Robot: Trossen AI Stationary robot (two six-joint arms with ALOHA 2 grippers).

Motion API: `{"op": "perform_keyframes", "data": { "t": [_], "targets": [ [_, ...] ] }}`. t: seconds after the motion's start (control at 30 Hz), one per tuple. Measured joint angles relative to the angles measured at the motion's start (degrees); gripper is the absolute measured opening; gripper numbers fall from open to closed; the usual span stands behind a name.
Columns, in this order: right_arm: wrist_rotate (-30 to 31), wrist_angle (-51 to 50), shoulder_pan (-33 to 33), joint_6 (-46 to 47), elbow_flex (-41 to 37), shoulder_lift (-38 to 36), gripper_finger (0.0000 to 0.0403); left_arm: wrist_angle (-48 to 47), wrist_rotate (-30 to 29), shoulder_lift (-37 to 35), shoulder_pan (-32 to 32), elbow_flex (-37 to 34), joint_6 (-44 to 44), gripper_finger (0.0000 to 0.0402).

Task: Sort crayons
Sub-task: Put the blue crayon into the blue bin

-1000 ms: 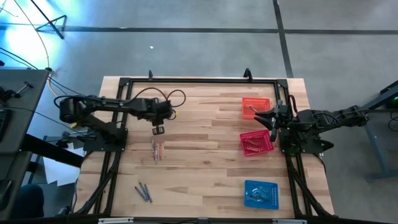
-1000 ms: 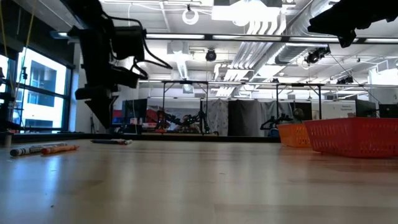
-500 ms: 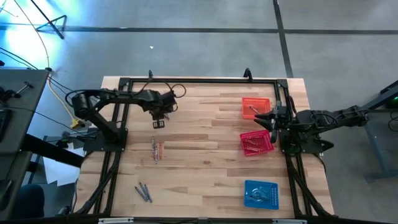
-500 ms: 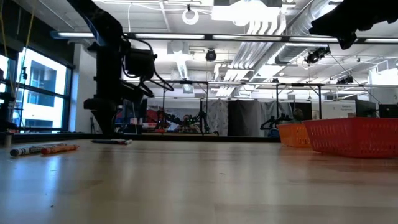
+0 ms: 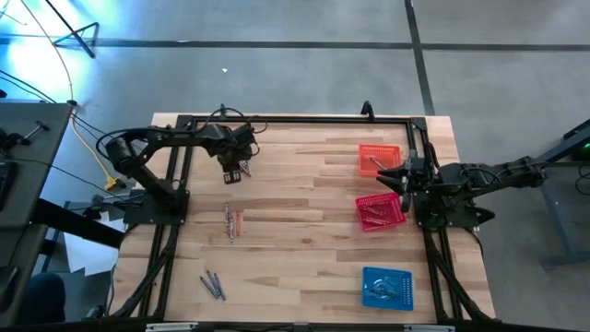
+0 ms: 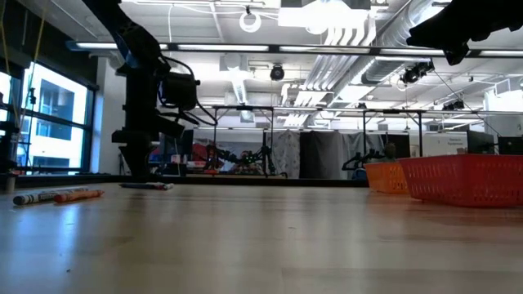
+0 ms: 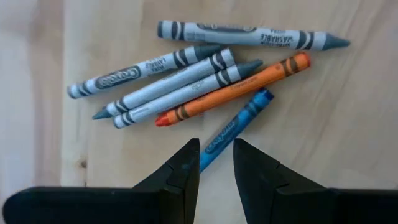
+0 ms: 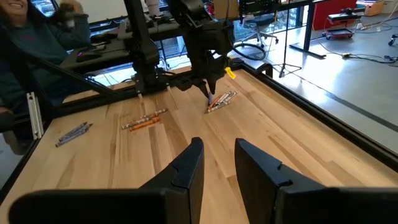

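A loose pile of crayons lies on the table near its far left: several grey ones (image 7: 161,81), an orange one (image 7: 236,90) and a blue one (image 7: 239,124). My left gripper (image 7: 216,168) is open with a narrow gap. It points down, low over this pile (image 5: 236,177), with its fingertips on either side of the blue crayon's end. Two more crayon piles lie at mid left (image 5: 232,222) and near left (image 5: 214,284). My right gripper (image 5: 398,178) is open and empty, held high between the orange and red baskets. My left gripper stands from above with its fingertips (image 7: 186,165) on either side of the blue crayon's end (image 7: 208,149). The crayon lies flat on the table. I cannot tell whether the fingers touch it.
An orange basket (image 5: 380,157), a red basket (image 5: 380,212) and a blue basket (image 5: 387,288) stand along the table's right side. A black frame runs along the table's edges. The middle of the table is bare wood.
My left gripper has gone toward the table's far edge, away from the mid-left pile, and now stands low over the far pile. The crayons and my right arm have kept still.
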Motion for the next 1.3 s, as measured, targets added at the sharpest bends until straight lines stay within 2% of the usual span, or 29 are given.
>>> {"op": "perform_keyframes", "data": {
  "t": [0.27, 0.43, 0.53, 0.67, 0.8, 1.03, 1.17, 1.3],
  "targets": [
    [0.0, 0.0, 0.0, 0.6, 0.0, 0.0, 0.0084, -1.6, 2.0, 6.0, 1.3, 0.4, 2.7, 0.0085],
    [0.0, 0.1, 0.0, 0.6, 0.0, 0.0, 0.0084, -2.1, 3.2, 7.3, 1.3, 0.6, 2.7, 0.0082],
    [0.0, 0.2, 0.0, 0.6, 0.0, 0.0, 0.0084, -3.2, 4.8, 6.7, 1.4, 0.7, -0.2, 0.0061],
    [0.0, 0.2, 0.0, 0.6, 0.0, 0.0, 0.0084, -5.0, 5.3, 5.3, 1.4, 1.4, -5.0, 0.0011],
    [-0.3, 0.2, 0.0, 1.9, 0.0, 0.0, 0.0084, -6.9, 7.0, 3.6, 1.3, 1.1, -9.4, 0.0007],
    [-6.0, -0.2, 0.0, 4.4, 2.1, 0.0, 0.0084, -7.1, 6.3, -2.1, -0.9, 1.2, -18.0, 0.0002],
    [-5.9, -2.8, 0.0, 2.5, 4.1, 0.0, 0.0084, -2.1, 11.2, -7.9, -5.7, 1.2, -23.9, 0.0001],
    [-1.7, -8.5, 0.0, 2.9, 5.5, 0.0, 0.0084, 14.5, 16.9, -12.6, -14.4, 1.3, -30.7, 0.0001]
  ]
}}
